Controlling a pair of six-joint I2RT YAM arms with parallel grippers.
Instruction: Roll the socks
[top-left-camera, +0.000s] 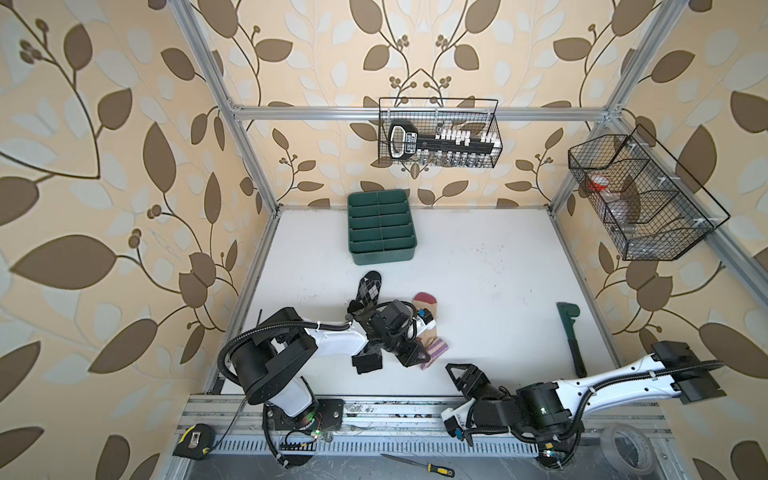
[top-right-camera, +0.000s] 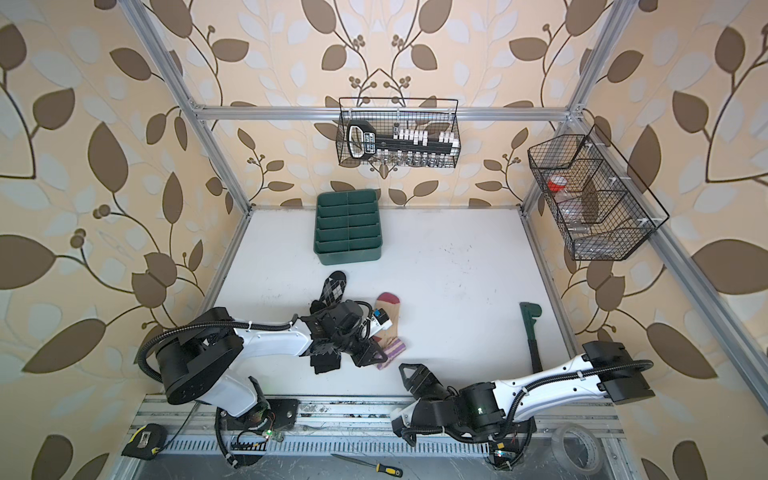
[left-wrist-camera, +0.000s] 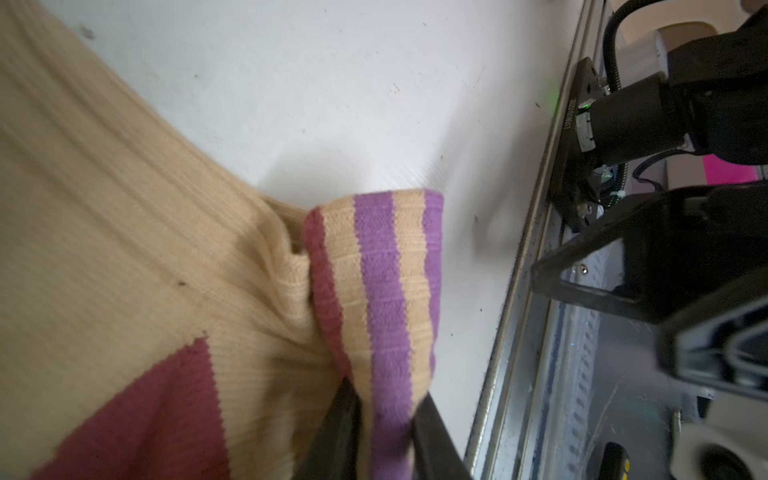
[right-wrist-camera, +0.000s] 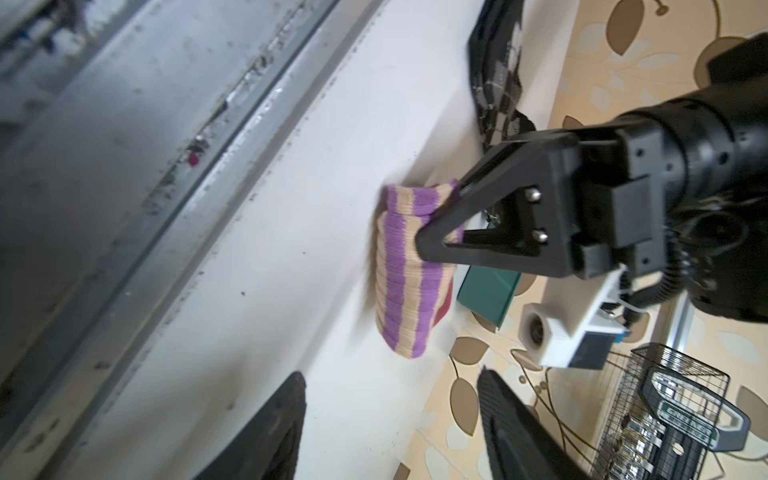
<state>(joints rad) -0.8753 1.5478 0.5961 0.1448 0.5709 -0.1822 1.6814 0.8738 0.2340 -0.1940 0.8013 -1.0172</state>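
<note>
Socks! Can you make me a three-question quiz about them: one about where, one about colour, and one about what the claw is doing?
1. Where is the argyle sock?
A) inside the tray
B) on the table, outside the tray
C) held up in the air

2. What colour are the stripes on the beige sock?
A) green
B) purple
C) blue

3. What is the left claw doing?
A) pinching the beige sock
B) hanging open and empty
C) lifting the tray

Answers:
1 B: both top views show it lying on the white table, on the robot's side of the tray.
2 B: both wrist views show purple bands between the beige ones.
3 A: the left wrist view shows it shut on the striped end.
</note>
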